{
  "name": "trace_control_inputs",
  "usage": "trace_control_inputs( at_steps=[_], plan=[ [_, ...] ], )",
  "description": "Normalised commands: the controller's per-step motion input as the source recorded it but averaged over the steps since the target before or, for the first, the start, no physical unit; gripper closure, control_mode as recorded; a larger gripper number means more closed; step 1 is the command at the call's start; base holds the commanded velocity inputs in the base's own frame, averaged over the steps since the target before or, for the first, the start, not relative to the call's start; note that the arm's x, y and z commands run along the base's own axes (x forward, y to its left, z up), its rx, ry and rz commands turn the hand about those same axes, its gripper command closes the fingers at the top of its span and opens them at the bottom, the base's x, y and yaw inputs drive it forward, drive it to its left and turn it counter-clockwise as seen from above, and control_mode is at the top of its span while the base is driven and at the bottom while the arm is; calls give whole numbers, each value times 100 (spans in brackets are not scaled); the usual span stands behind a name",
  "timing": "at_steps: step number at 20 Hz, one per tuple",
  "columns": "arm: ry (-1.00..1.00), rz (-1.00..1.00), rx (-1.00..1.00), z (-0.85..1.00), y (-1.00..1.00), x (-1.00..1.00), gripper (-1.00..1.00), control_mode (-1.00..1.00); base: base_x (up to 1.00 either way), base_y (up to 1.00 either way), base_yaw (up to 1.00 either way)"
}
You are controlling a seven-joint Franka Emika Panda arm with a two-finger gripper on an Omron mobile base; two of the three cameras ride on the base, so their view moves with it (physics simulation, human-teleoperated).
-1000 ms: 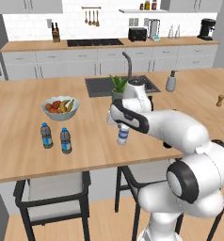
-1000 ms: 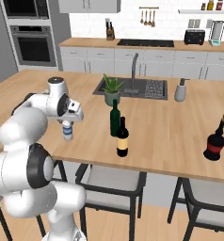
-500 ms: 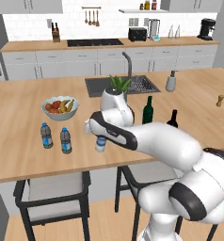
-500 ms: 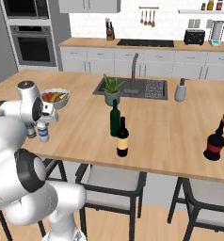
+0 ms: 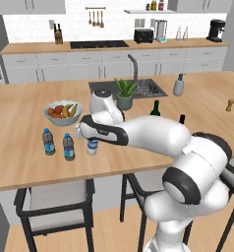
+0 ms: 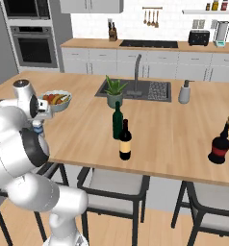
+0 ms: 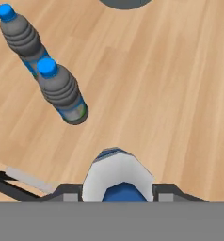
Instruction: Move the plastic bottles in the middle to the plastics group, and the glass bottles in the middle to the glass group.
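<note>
Here the wooden counter [image 5: 25, 147] carries everything. The gripper [image 5: 89, 137] is clenched on the pale water bottle [image 5: 92, 146], whose top is hidden by the hand; its base is near the counter, contact unclear. Just beside stand the two grey water bottles [image 7: 62, 92], close together, near the fruit bowl [image 5: 63, 113], which is half covered in the right base view.

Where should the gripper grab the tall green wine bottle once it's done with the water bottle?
Best on the green wine bottle's slim neck or upper body, from the stool side. It stands upright, with the brown bottle close at its front right, so come in a little left of that.
</note>
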Motion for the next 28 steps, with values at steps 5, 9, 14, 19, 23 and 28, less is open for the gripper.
trace_control_inputs(
  at_steps=[5, 9, 14, 19, 23, 28],
  plan=[
    [0, 1, 0, 0, -2, 33, 100, -100, 0, 0, 0],
    [0, 0, 0, -4, 4, 2, 100, -100, 0, 0, 0],
    [0, 0, 0, -25, 4, 10, 100, -100, 0, 0, 0],
    [0, 0, 0, -16, 0, 1, 100, -100, 0, 0, 0],
    [0, 0, 0, -22, 0, 0, 100, -100, 0, 0, 0],
    [0, 0, 0, -34, 0, 0, 100, -100, 0, 0, 0]
  ],
)
